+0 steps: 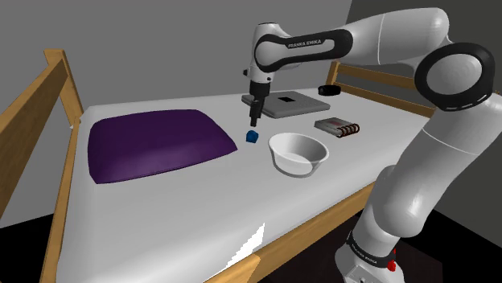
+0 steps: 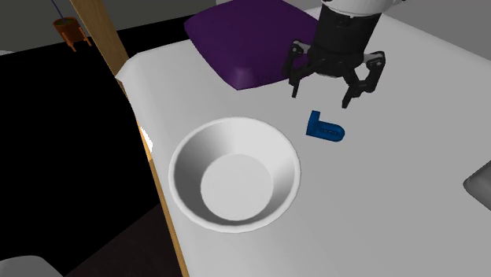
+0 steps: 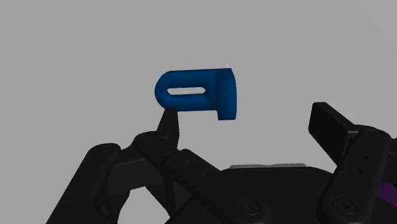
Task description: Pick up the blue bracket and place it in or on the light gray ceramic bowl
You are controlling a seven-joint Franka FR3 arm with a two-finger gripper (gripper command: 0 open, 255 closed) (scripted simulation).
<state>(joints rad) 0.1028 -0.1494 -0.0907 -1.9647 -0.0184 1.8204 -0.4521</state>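
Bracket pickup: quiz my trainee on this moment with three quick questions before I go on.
1. True or false: the gripper is shut on the bracket.
2. Where is the bracket? A) on the bed, beside the bowl; B) inside the bowl; C) hanging off the bed's edge.
3. What colour is the pillow?
Key: 1 false, it is open; 2 A; 3 purple.

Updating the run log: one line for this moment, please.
gripper: open, hovering over blue bracket | blue bracket: lying on white bed, ungrasped | white bowl: empty, beside bracket | phase: pre-grasp
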